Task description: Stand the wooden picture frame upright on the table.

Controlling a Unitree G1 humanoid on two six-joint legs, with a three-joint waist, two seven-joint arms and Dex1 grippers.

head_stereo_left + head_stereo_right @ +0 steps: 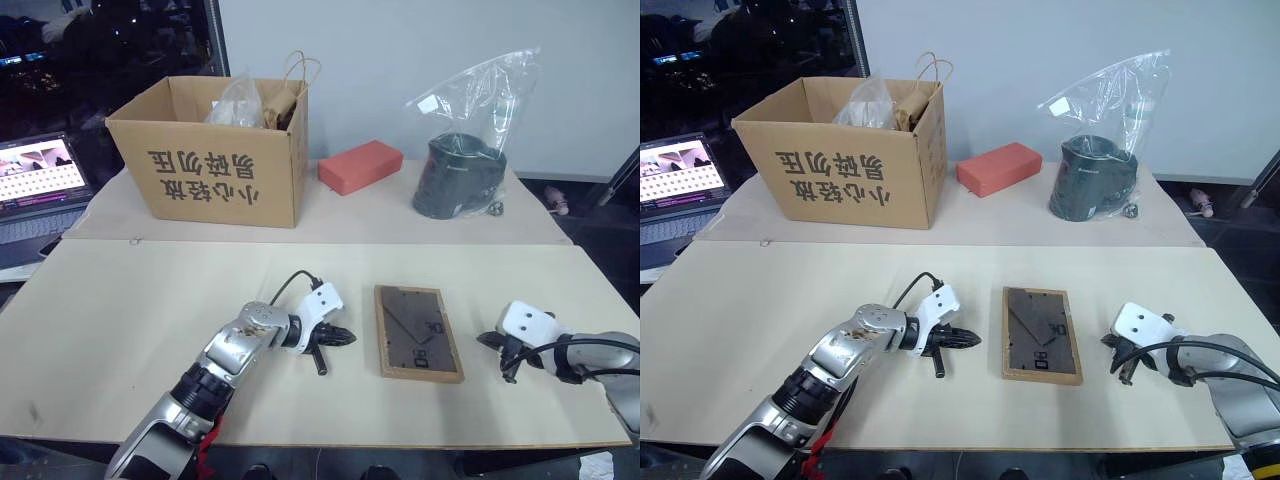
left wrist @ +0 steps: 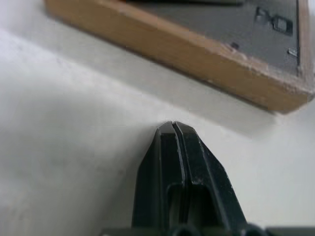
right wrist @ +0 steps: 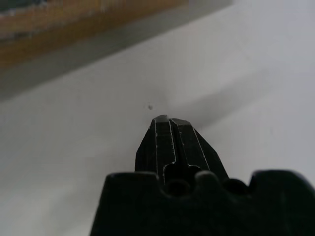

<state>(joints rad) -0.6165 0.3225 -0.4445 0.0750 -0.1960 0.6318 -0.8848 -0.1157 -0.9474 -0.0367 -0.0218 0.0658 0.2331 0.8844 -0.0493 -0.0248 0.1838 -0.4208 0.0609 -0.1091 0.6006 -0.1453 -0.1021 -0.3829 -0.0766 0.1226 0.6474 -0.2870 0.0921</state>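
Picture frame (image 1: 419,332) lies back up, so front side hidden. White marks on back too small to read. Box (image 1: 215,150) contents mostly hidden by its walls and a bag. Dark item in plastic bag (image 1: 462,170): can't tell what. Laptop (image 1: 35,185) cut by pic edge.

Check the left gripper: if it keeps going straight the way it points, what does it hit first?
Most likely the near long edge of the wooden picture frame. The left gripper, shut, points at it across a short strip of bare table; it may graze the tabletop first.
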